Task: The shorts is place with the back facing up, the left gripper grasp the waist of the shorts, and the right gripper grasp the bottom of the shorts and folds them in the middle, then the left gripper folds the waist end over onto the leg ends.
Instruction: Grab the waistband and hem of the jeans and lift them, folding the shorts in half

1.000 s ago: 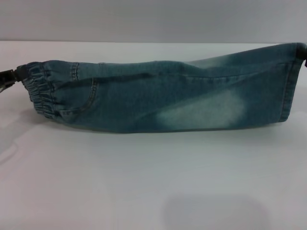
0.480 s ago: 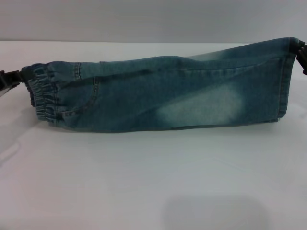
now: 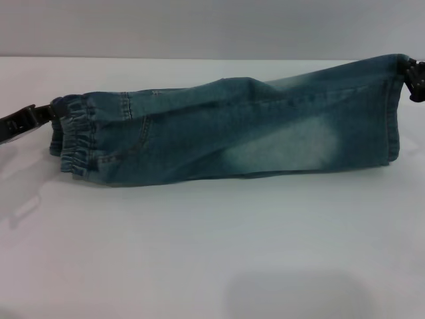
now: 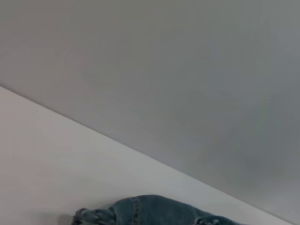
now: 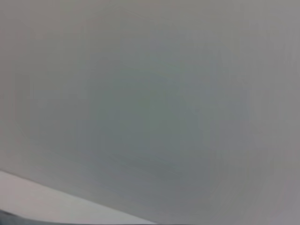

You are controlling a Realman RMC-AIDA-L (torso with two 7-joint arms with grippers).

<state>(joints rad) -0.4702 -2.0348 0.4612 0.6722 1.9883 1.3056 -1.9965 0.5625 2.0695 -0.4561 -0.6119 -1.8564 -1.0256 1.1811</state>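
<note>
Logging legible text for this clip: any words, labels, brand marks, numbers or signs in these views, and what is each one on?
None: no readable text in any view.
The shorts: plain faded denim, no tag or print showing.
The left gripper, at the waist end: no marking legible.
The right gripper, at the leg end: no marking legible.
The table and the wall: blank.

Desk [image 3: 212, 252]: white, plain, smooth surface filling the lower part of the head view.
Wall [image 3: 212, 26]: plain grey, rising behind the desk's far edge.
Shadow [image 3: 295, 296]: soft grey patch on the near desk.
</note>
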